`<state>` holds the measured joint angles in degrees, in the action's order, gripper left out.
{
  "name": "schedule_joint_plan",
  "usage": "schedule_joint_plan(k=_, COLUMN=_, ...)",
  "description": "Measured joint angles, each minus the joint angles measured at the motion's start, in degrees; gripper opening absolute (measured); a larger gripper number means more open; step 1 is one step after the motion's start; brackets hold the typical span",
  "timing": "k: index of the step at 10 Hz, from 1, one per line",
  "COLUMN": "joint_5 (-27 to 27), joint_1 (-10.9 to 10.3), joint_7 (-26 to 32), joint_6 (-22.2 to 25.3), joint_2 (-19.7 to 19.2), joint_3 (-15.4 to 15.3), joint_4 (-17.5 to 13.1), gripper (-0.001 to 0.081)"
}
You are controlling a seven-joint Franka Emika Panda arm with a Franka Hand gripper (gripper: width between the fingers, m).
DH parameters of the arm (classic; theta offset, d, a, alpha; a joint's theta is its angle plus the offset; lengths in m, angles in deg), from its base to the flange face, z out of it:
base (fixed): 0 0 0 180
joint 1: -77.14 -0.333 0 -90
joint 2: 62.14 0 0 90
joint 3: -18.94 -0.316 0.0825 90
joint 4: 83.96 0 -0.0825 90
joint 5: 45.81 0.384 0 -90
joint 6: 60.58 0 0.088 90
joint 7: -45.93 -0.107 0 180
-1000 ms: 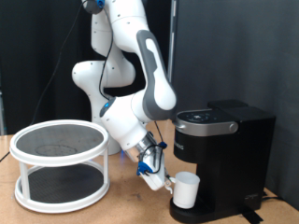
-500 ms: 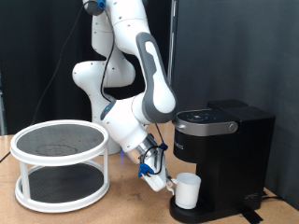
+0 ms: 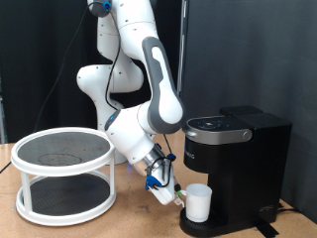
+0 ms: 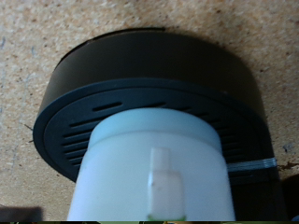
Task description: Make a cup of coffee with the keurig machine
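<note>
The white cup (image 3: 199,202) stands upright on the round drip tray (image 3: 220,229) at the base of the black keurig machine (image 3: 238,159), under its brew head. The machine's lid is down. My gripper (image 3: 175,195) is low over the table, just to the exterior view's left of the cup, by the handle side. In the wrist view the cup (image 4: 154,177) fills the frame with its handle (image 4: 163,182) facing the camera and the slotted black drip tray (image 4: 112,107) behind it. My fingertips show dark at the lower left and right edges there.
A white two-tier round rack (image 3: 64,174) with dark mesh shelves stands on the wooden table (image 3: 129,223) at the exterior view's left. A black curtain hangs behind. The arm's base rises between the rack and the machine.
My gripper and forearm have barely moved. The cup has stayed on the drip tray.
</note>
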<state>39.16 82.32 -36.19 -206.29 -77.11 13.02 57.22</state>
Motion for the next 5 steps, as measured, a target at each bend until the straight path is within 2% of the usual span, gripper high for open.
schedule_joint_plan(k=1, joint_5=-1.1, joint_1=0.5, joint_7=0.0, joint_6=1.1, joint_2=0.4, joint_3=0.3, joint_4=0.6, gripper=0.0585)
schedule_joint_plan(k=2, joint_5=-2.9, joint_1=1.1, joint_7=0.0, joint_6=2.9, joint_2=1.4, joint_3=0.8, joint_4=1.6, gripper=0.0687)
schedule_joint_plan(k=5, joint_5=-5.7, joint_1=3.5, joint_7=1.1, joint_6=6.5, joint_2=6.0, joint_3=2.5, joint_4=5.8, gripper=0.0726)
